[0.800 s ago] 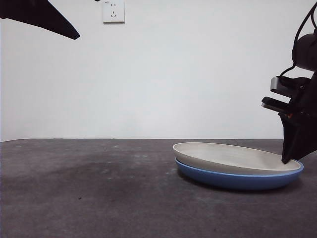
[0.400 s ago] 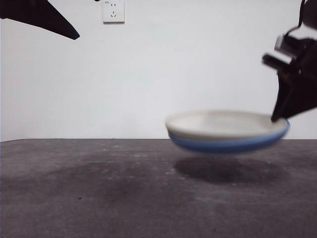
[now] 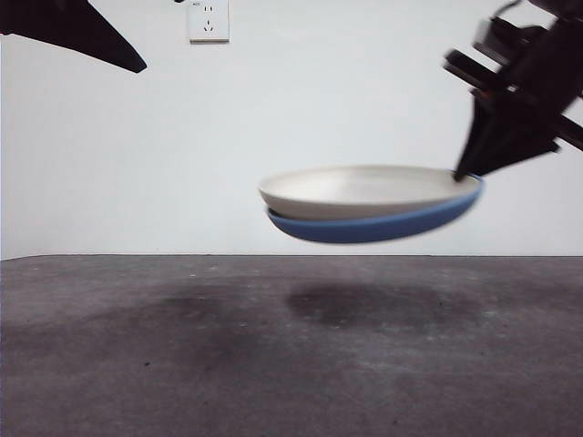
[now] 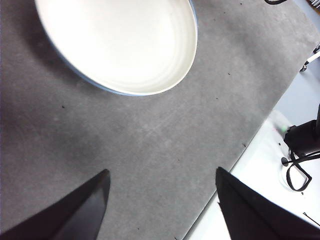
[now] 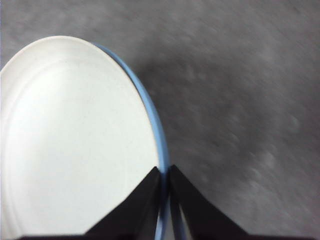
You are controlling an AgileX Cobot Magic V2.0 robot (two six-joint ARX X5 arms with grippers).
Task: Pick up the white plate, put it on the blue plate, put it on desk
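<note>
Front view: the white plate (image 3: 364, 187) sits nested in the blue plate (image 3: 383, 226), both tilted slightly and held in the air above the desk (image 3: 182, 364). The right gripper (image 3: 465, 175) pinches their shared rim at the right side. The left gripper (image 4: 160, 200) waits apart, jaws spread, holding nothing.

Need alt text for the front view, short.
The right tool pinches the rims of the white plate and the blue plate nested under it, holding both in the air above the desk. A shadow lies beneath on the desk.
</note>
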